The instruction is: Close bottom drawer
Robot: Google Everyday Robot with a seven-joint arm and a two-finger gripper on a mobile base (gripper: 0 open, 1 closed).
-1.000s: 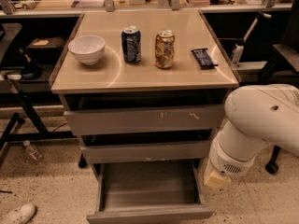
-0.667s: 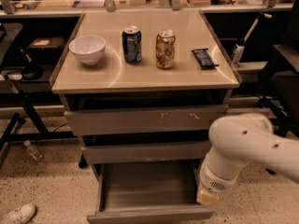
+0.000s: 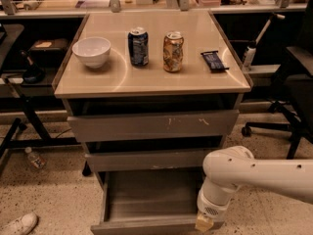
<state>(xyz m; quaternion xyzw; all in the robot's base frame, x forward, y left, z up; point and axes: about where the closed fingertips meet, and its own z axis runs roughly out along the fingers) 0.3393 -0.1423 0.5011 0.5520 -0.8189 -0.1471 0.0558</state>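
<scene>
The bottom drawer (image 3: 146,199) of the tan-topped cabinet (image 3: 151,82) stands pulled far out, its grey tray empty and its flat front (image 3: 146,227) at the lower edge of the camera view. My white arm reaches in from the right. Its wrist (image 3: 215,204) hangs over the drawer's front right corner. My gripper (image 3: 204,224) points down at that corner and is mostly in view, its fingertips near the frame's bottom edge. The middle drawer (image 3: 146,159) and the scratched top drawer (image 3: 154,125) sit slightly out.
On the cabinet top stand a white bowl (image 3: 91,51), a blue can (image 3: 138,46), a golden can (image 3: 173,51) and a dark snack bar (image 3: 213,61). An office chair (image 3: 288,97) stands at the right. A bottle (image 3: 35,158) and a shoe (image 3: 19,224) lie on the floor at left.
My arm has swung left and down from beside the cabinet's right side, so the wrist is now over the drawer's front right corner. The drawer has not visibly moved.
</scene>
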